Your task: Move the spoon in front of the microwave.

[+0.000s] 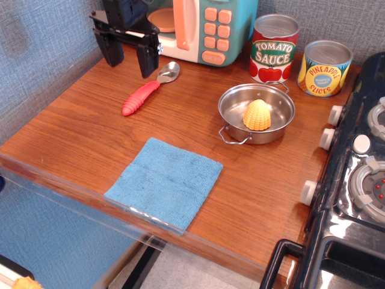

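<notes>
1. The arm comes down from the top left, its pincer (126,55) pointing downward in front of the microwave (198,27).
2. The pincer is spread wide and holds nothing, clear of the spoon (147,90).
3. One spoon lies flat on the desk (90,132), just before the microwave, bowl toward it.
4. Two cans (274,48), one pan (256,113), one blue cloth (163,181).

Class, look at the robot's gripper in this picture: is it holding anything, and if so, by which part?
Nothing is held. The gripper is open and empty, raised above the table, while the spoon lies free on the wood in front of the microwave.
</notes>
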### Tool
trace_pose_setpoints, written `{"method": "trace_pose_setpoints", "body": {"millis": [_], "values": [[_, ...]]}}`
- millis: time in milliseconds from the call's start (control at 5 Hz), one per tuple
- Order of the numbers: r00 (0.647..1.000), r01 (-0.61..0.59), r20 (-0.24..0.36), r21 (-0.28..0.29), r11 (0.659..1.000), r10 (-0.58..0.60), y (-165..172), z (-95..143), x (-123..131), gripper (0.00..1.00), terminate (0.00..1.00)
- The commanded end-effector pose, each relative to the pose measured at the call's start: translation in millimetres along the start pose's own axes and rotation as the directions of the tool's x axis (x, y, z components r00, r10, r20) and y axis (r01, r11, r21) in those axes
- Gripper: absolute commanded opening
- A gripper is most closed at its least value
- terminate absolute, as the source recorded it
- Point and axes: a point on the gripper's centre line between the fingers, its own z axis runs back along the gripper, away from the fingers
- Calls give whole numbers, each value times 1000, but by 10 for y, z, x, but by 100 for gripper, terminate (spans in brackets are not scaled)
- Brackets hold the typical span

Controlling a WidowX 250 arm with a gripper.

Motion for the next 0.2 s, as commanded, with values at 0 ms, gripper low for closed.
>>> {"method": "trace_pose_setpoints", "body": {"millis": [0], "values": [[998,-56,21,66,996,54,29,136,37,100,100]]}}
